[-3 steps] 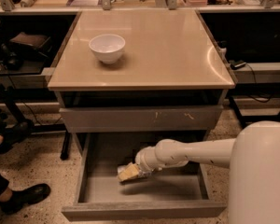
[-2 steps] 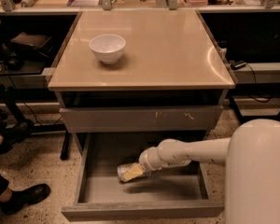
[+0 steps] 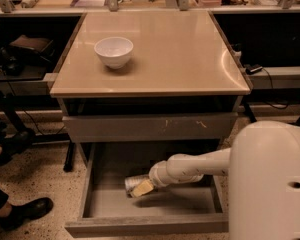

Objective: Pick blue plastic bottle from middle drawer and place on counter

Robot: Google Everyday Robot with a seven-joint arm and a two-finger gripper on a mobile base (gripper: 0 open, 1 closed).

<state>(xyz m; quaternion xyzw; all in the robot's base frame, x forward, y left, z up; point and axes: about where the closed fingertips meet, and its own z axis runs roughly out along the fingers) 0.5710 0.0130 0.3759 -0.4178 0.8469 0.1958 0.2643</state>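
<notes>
Camera view: we see the gripper (image 3: 142, 188) down in the middle drawer (image 3: 140, 227). The blue plastic bottle (image 3: 132, 182) lies on its side at its tip, roughly in line with the arm. We can't tell if it's gripped.

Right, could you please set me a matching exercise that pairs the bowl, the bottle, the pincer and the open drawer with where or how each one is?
Things:
1. white bowl
2. blue plastic bottle
3. pincer
4. middle drawer

Places or states:
A. pulled open below the counter
B. down inside the drawer, right at the bottle
C. standing upright on the counter
D. lying on the drawer floor

Pairs: 1-C; 2-D; 3-B; 4-A.
</notes>
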